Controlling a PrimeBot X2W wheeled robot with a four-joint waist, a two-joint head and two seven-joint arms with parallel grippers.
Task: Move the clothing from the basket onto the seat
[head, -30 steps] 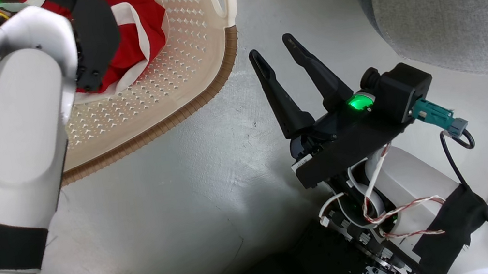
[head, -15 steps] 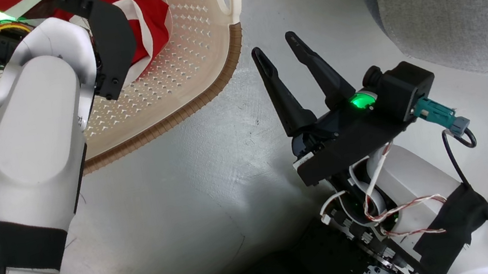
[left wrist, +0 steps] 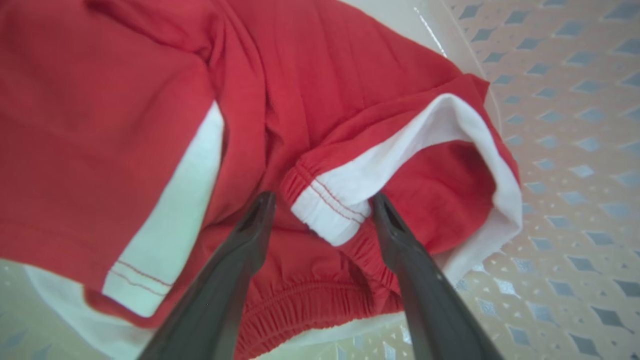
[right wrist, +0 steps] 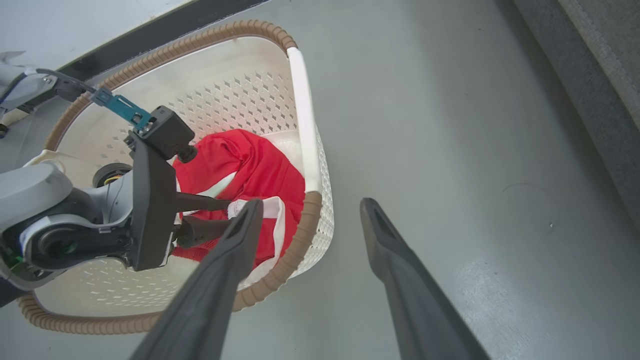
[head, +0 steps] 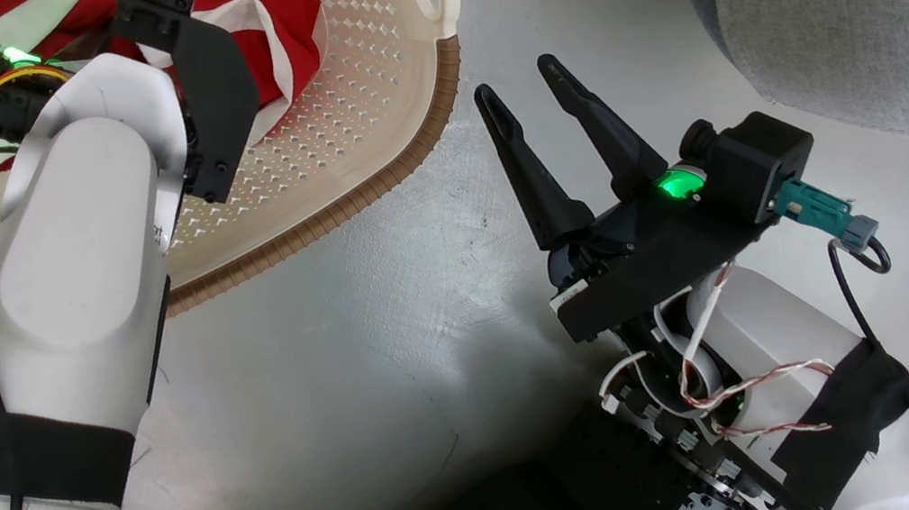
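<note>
floor (head: 343,355) under splayed right tool (head: 516,76)

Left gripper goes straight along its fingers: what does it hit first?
The clothing: its white-trimmed red fold lies at the fingertips of the open left gripper, inside the basket. Depth unclear.

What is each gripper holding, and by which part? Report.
Nothing is held. The left gripper stands open astride a white-trimmed fold of the clothing; the right gripper is open over the floor.
</note>
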